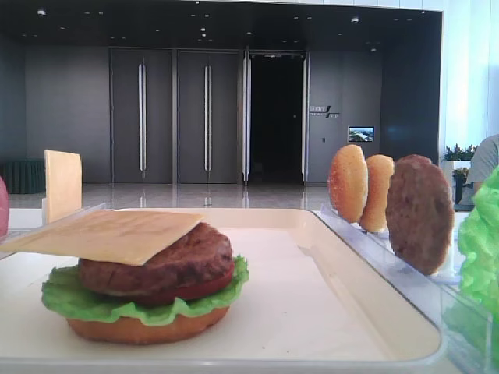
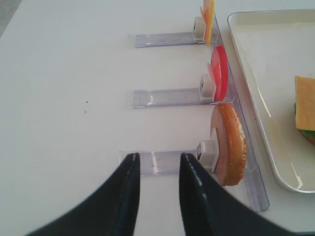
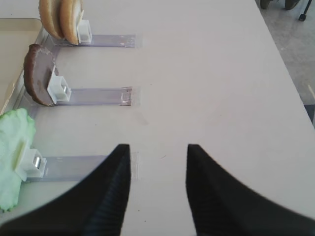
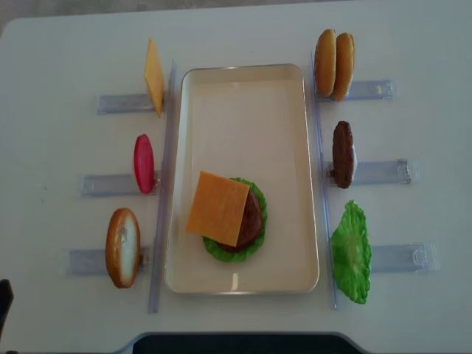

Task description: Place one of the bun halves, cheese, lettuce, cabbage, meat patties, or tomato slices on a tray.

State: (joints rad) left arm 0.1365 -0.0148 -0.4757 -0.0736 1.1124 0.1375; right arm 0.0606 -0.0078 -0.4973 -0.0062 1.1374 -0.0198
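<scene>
Your left gripper (image 2: 156,169) hangs low over the table (image 2: 74,98) with its dark fingers parted and nothing between them. Just ahead and to its right, a bun half (image 2: 230,143) stands on edge in a clear rack (image 2: 162,162). Farther ahead in the same row stand tomato slices (image 2: 219,73), then cheese (image 2: 208,19). Right of these lies the tray (image 2: 256,98), holding a stack: bun, lettuce (image 1: 70,300), tomato, patty (image 1: 168,261), and a cheese slice (image 4: 218,208) on top. Your right gripper (image 3: 158,162) also gapes with nothing held. Ahead to its left stand a loose lettuce leaf (image 3: 12,152), a patty (image 3: 38,73), and two bun halves (image 3: 61,18).
</scene>
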